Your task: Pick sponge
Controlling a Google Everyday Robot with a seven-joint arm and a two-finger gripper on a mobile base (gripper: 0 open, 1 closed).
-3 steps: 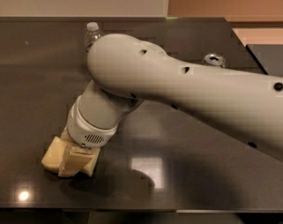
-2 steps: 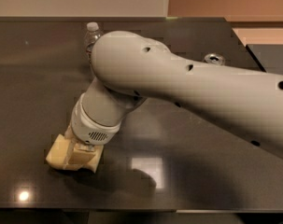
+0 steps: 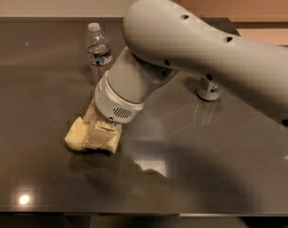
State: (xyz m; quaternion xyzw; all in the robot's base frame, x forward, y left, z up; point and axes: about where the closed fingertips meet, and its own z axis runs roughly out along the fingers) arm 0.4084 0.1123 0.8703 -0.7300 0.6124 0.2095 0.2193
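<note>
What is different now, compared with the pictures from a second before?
The pincer, shut on the sponge, has moved up and right in view, carrying the sponge along. The arm rose, uncovering more of the bottle. Bottle, can and table stayed put.

I'm working under warm, moderate indoor light that seems to come from overhead. The dark, glossy surface (image 3: 43, 175) throws back a small hot spot near its front left corner. There is a paler patch of glare just right of the sponge (image 3: 75, 137). The arm (image 3: 205, 46) is bright on top and shaded underneath, and it casts a broad, soft shadow across the front right of the surface. The gripper (image 3: 100, 134) is low at the sponge, beneath the wrist's shaded underside. The can (image 3: 209, 89) reflects faintly in the surface in front of it.
</note>
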